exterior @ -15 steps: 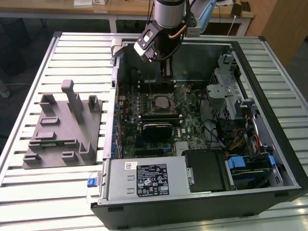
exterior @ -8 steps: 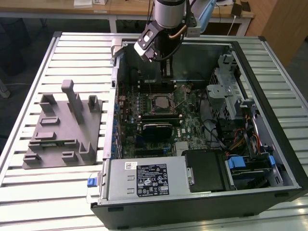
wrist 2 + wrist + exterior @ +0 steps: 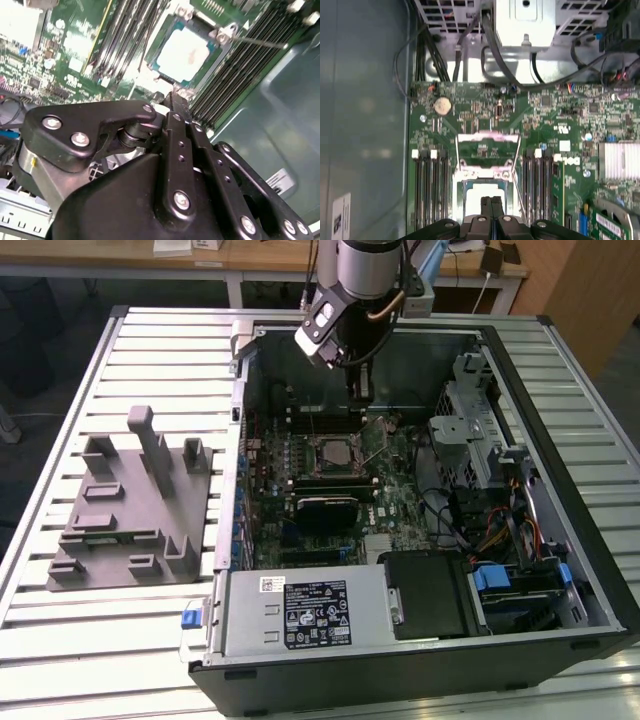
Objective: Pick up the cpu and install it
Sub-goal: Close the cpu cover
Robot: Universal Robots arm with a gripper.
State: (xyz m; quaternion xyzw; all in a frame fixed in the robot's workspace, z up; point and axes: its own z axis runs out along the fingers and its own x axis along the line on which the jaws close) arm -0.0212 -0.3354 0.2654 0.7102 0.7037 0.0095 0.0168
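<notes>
The cpu (image 3: 187, 52), a pale silver square with a darker rim, lies flat in the motherboard socket (image 3: 335, 452) inside the open computer case. It also shows as a pale patch, the cpu (image 3: 487, 191), just beyond my fingertips. My gripper (image 3: 360, 392) hangs above the back edge of the socket. In both wrist views its black fingers (image 3: 491, 204) are pressed together with nothing between them, gripper (image 3: 175, 100) tip just short of the chip and not touching it. The socket's metal load plate (image 3: 488, 146) stands flipped open, and its thin lever (image 3: 260, 42) sticks out sideways.
Memory slots (image 3: 430, 185) flank the socket on both sides. A grey plastic fixture with upright posts (image 3: 130, 500) sits on the slatted table at the exterior view's left. Case walls (image 3: 240, 390), a drive cage (image 3: 470, 430) and cables (image 3: 500, 530) crowd the exterior view's right.
</notes>
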